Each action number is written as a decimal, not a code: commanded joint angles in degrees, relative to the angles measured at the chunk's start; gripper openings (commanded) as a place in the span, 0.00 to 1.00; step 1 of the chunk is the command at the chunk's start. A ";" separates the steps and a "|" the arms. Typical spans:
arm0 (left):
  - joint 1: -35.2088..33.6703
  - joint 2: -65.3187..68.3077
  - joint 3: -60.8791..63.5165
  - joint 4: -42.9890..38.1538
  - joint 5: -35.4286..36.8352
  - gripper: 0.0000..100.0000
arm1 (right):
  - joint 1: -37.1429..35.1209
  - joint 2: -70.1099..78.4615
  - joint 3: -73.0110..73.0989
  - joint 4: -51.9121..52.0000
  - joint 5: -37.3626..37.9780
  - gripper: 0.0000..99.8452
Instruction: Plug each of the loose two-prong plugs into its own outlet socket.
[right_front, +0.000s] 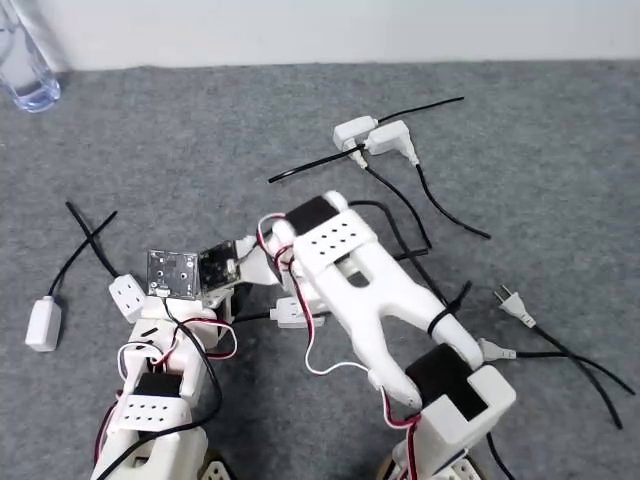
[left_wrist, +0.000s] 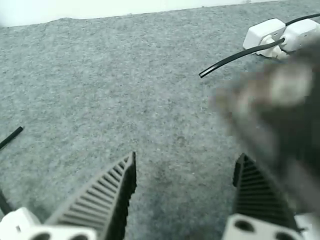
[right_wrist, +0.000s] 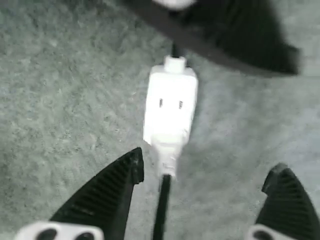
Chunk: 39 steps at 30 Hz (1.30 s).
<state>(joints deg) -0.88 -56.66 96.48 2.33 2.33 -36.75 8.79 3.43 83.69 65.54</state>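
A white plug (right_front: 512, 303) lies loose at the right. Upper centre, a white socket (right_front: 353, 131) touches a white plug (right_front: 392, 139).

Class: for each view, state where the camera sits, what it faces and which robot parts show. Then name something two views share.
High view: fixed above, looking down on the grey table; left arm and right arm at the lower edge.
Left wrist view: on the left arm, facing across the table; open left gripper in front.
Right wrist view: on the right arm, facing down at a white socket; open right gripper in front.
Shared: two joined white blocks, in high and left wrist views.
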 joint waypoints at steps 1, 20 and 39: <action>0.09 -0.44 -0.75 0.00 -0.44 0.30 | -0.66 -0.75 -4.22 1.19 -0.53 0.34; -4.31 -0.79 -1.10 0.88 -3.87 0.30 | -2.15 -0.84 0.26 -6.90 -8.53 0.34; -12.75 -32.97 -12.35 39.65 -9.41 0.30 | -2.68 -0.66 -2.20 -6.90 -12.04 0.34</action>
<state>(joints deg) -8.97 -72.84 90.86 17.98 -3.91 -38.51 9.14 4.57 77.63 54.37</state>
